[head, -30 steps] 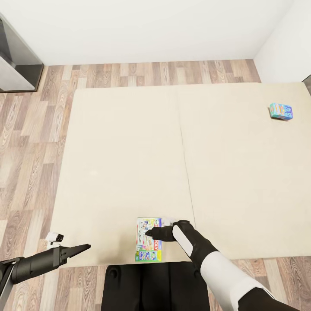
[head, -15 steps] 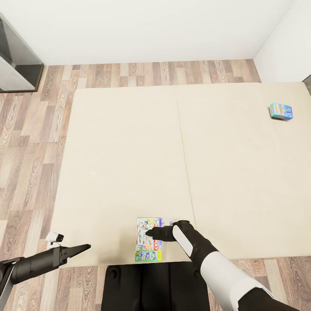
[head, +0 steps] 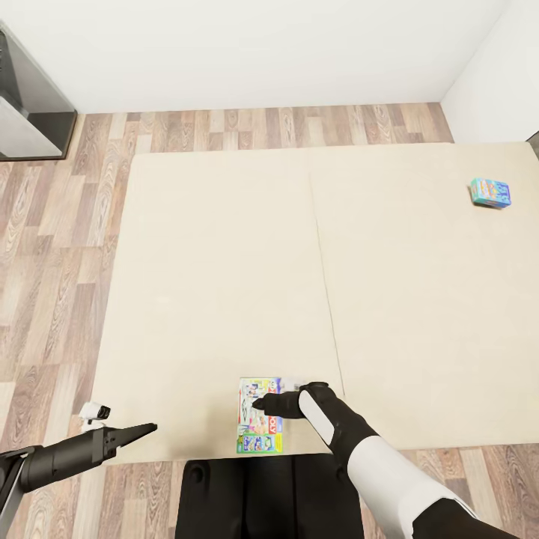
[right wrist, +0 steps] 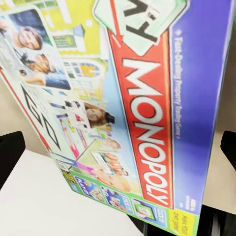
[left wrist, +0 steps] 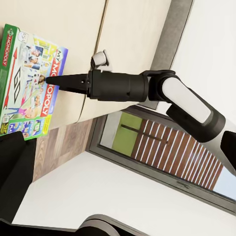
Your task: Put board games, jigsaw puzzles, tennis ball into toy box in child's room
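- Bed (head: 224,247): a beige two-part mattress seen from above in the head view, with a seam running down its middle and wood-plank floor (head: 52,247) around it.
- White-and-green board game (head: 260,416): lies flat on the bed near the edge closest to the robot, just left of the seam. The left wrist view (left wrist: 27,81) and the right wrist view (right wrist: 132,98) show its lid lettered MONOPOLY on a red band.
- Right end effector (head: 260,405): reaches in from the right over the middle of the white-and-green board game, its dark tip above the printed lid. In the left wrist view (left wrist: 56,80) its wide-open fingers are seen edge-on just above the lid; whether they touch the box cannot be told.
- Left end effector (head: 146,428): hangs over the near left corner of the bed, well apart from the game, its fingers spread wide open and holding nothing.
- Smaller blue board game (head: 491,192): lies flat on the far right part of the bed, well apart from both arms.
- Dark cabinet (head: 26,105): stands at the far left against the white wall (head: 262,45).
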Controlling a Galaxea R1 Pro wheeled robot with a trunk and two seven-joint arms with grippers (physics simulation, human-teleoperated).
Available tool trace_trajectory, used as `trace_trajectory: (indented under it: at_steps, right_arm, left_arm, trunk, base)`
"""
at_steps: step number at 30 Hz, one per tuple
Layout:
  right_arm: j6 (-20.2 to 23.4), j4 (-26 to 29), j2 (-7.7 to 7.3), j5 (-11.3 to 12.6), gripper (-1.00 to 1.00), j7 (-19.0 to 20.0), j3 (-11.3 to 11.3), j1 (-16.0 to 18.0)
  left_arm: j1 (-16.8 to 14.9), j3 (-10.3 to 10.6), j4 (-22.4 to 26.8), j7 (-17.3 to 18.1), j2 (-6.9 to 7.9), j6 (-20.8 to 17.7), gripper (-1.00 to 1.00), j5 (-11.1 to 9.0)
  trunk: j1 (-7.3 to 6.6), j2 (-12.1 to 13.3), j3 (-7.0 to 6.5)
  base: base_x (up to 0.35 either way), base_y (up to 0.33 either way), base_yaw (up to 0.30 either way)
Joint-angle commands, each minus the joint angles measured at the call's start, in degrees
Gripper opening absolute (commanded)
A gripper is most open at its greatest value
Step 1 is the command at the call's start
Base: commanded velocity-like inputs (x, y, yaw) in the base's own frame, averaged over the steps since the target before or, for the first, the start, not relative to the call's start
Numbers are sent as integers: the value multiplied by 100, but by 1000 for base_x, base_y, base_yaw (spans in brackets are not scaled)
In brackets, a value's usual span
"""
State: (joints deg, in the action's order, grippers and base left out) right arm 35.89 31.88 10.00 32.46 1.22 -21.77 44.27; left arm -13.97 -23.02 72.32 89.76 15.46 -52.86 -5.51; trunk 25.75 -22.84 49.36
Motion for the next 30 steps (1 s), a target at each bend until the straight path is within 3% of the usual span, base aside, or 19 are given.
trace_trajectory:
  at_steps: [1,30]
  right_arm:
    - [22,3,0,-20,100,14,-3,2]
    - [23,3,0,-13,100,10,-3,2]
  left_arm:
    - [0,-1,2,24,1,-60,100,5]
    - [0,-1,2,24,1,-59,100,-1]
  trunk:
    - [3,-9,6]
    - [3,-9,6]
  base:
    - [0,3,0]
    - [0,32,0]
